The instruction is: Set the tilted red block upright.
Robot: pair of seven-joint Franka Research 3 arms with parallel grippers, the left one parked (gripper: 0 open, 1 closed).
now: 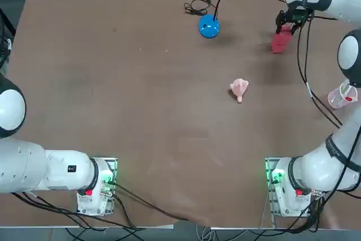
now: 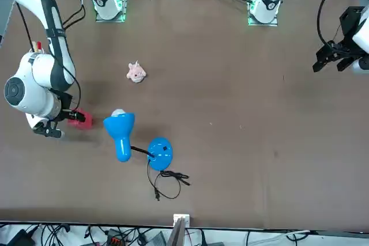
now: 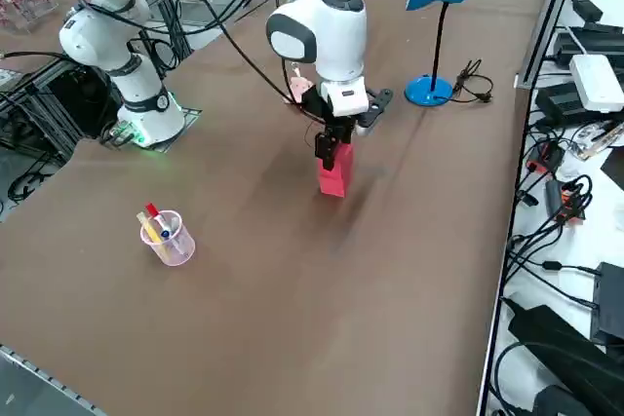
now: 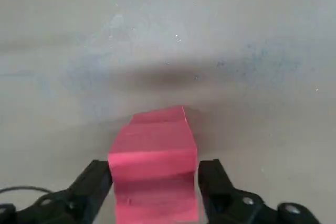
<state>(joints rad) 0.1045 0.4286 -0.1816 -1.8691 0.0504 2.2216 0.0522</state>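
Note:
The red block [image 3: 332,174] stands on end on the brown table at the far right, and in the top view the red block [image 1: 280,42] shows just below the wrist. My right gripper [image 3: 331,148] comes down onto its top end from above. In the wrist view one black finger [image 4: 97,179] lies near one side of the red block [image 4: 155,145] and the other finger near the opposite side, with a narrow gap showing. From the front, the red block [image 2: 82,120] pokes out beside the right gripper [image 2: 69,118].
A blue desk lamp [image 1: 208,26] with its cable [image 1: 196,8] stands at the far middle. A pale pink lumpy thing [image 1: 239,88] lies near the table's centre right. A clear cup of pens [image 1: 341,95] sits by the right edge.

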